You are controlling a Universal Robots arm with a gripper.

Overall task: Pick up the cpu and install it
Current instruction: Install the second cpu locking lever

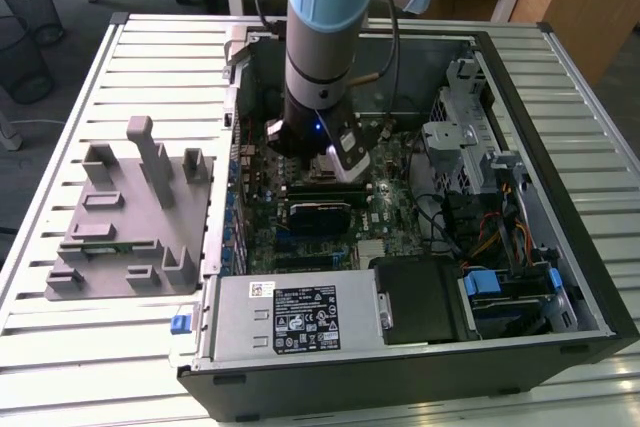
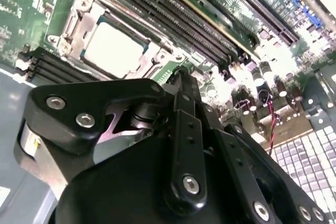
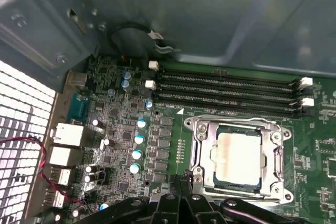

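CPU seated in its socket, end effector poised just above the board

On the slatted table [image 1: 80, 97] lies the open computer case [image 1: 590, 277], with the robot arm [image 1: 325, 37] reaching down into its upper middle; the green motherboard [image 3: 121, 129] fills the case floor, the memory slots [image 3: 226, 93] run just beside the socket frame [image 3: 202, 153], and the cpu [image 3: 236, 156] lies flat inside that frame at the lower right of the first wrist view, at the upper left of the second wrist view. The end effector [image 3: 181, 190] hangs near the socket's edge; I cannot tell whether it is wide or narrow. Risks, as I judge them: a slight descent could strike the frame or nearby capacitors [image 3: 137, 140], and a chip not fully level could bend contacts under pressure.
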